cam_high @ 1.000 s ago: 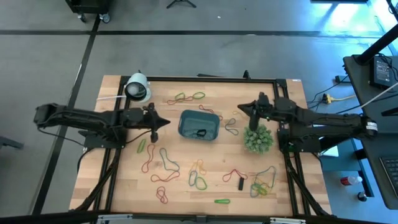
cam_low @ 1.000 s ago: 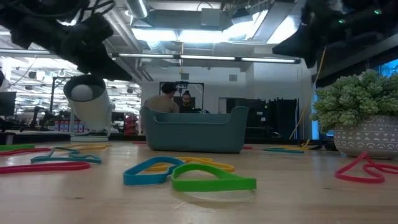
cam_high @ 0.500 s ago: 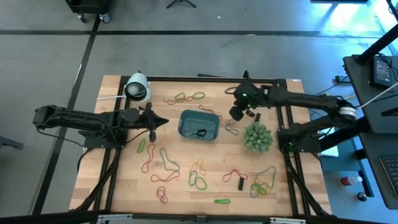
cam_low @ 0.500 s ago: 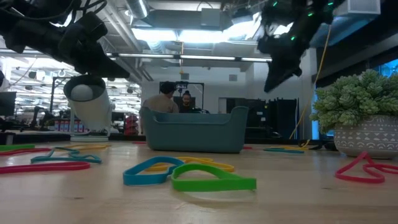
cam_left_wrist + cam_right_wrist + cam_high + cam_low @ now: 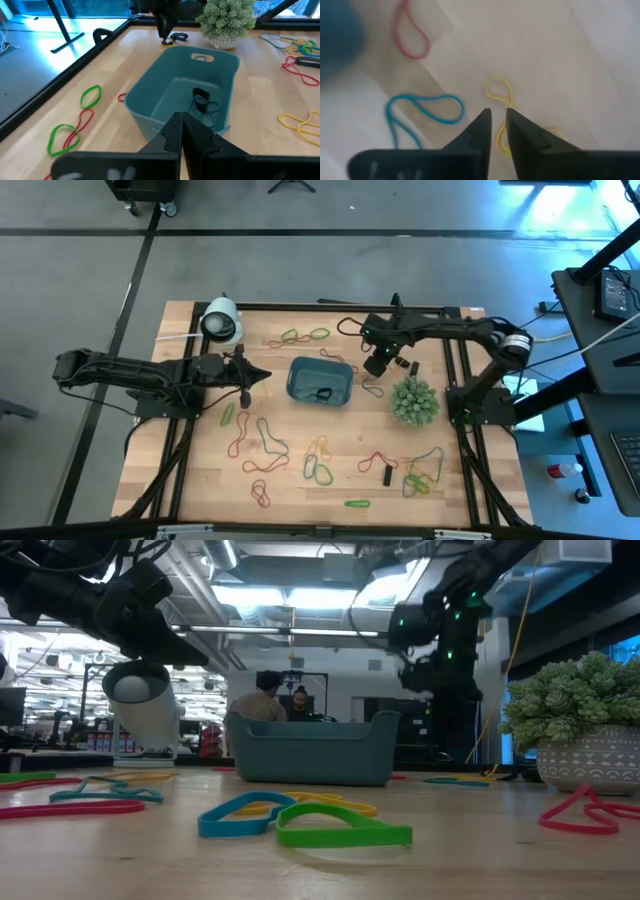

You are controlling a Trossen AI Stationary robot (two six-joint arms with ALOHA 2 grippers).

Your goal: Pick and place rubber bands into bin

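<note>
The blue-teal bin (image 5: 300, 368) stands mid-table with dark rubber bands (image 5: 201, 100) lying inside it. Many more rubber bands, green and red (image 5: 305, 335) among them, lie scattered flat on the wood. My right gripper (image 5: 377, 364) hangs above the table just right of the bin, pointing down. In its wrist view the right gripper (image 5: 498, 114) is slightly open and empty, over a yellow band (image 5: 499, 92) with a blue band (image 5: 425, 112) beside it. My left gripper (image 5: 180, 118) is shut and empty, hovering at the bin's left side.
A potted green plant (image 5: 415, 401) stands right of the bin, close to my right arm. A white dome-shaped object (image 5: 221, 321) sits at the far left corner. A small black block (image 5: 388, 475) lies among bands near the front right.
My right arm has folded and come down near the bin's right side. Its gripper has tipped from nearly level to pointing straight down and has sunk toward the table beside the bin.
</note>
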